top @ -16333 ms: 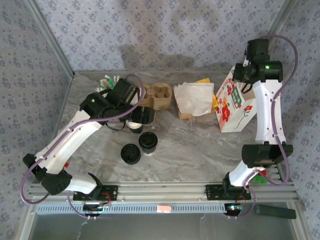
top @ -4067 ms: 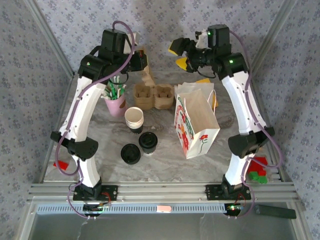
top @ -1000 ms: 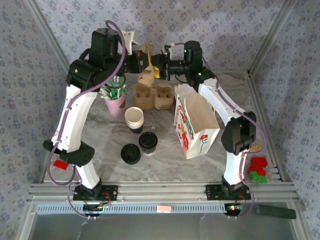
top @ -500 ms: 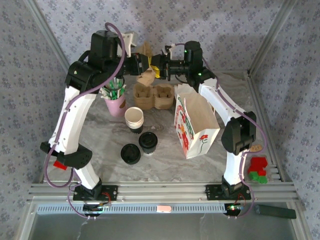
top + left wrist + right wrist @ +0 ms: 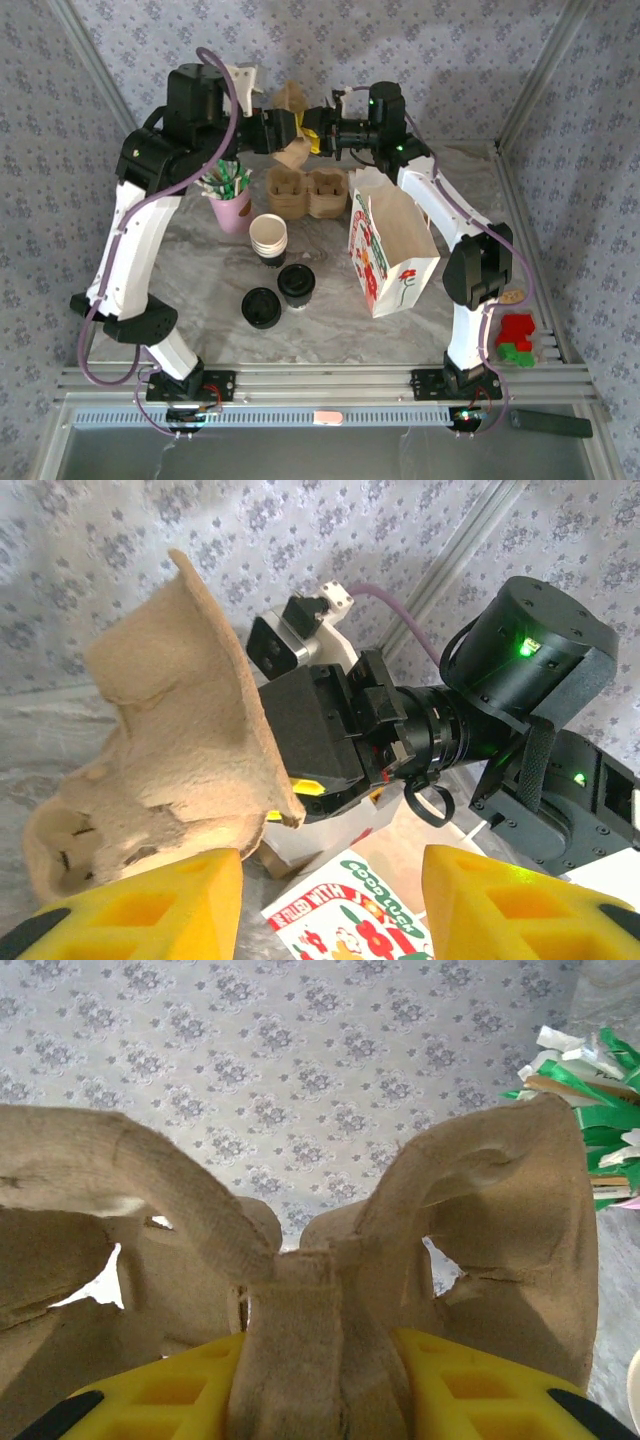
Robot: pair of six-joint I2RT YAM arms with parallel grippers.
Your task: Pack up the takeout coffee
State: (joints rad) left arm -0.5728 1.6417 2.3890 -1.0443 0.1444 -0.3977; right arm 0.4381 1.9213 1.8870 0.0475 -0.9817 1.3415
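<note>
On the marbled table [image 5: 330, 305], the takeout coffee [image 5: 297, 283] stands near-centre, left of the paper bag [image 5: 395, 255], likely light and crushable, best held around its wall below the lid, while the right gripper [image 5: 315, 1360] pinches the pulp carrier [image 5: 170, 740] and the left gripper [image 5: 330, 865] hangs spread.

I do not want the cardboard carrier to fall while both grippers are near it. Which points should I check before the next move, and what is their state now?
1. Right gripper shut on the cardboard carrier, on its middle rib: ok.
2. Left gripper open: ok.
3. Left fingers clear of the carrier: cannot tell; its edge lies close by one finger.
4. Paper bag upright, mouth open: ok.
5. Takeout coffee upright on the table, lid on: ok.
</note>
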